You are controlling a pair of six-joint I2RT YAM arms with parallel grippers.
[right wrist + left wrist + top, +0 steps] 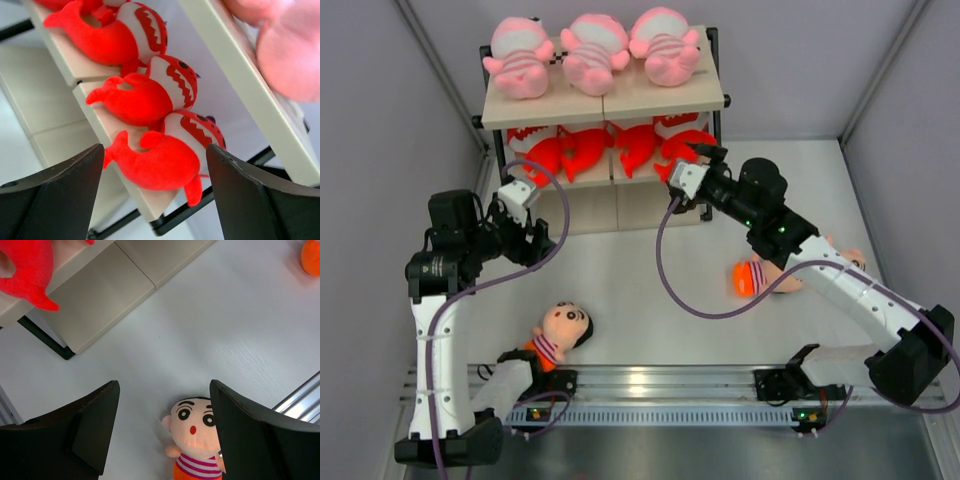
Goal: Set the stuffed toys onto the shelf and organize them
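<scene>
The right claw (155, 165) is spread wide and grips nothing. It sits at the right end of the shelf's (620, 100) middle board, and its fingers (55, 195) frame the nearest shark (160, 160), which lies at that board's edge; whether either finger touches it cannot be told. More sharks (582, 150) lie in a row along the same board. Three babies (595, 50) sit side by side on the top board. The left claw (164, 395) is also spread and empty, held over the table (620, 270) in front of the shelf's left end. One boy (560, 332) lies face up on the table, well in front of the shelf and below that claw. A second boy (760, 275) lies in front of the shelf's right side, partly hidden under the right arm (840, 285).
</scene>
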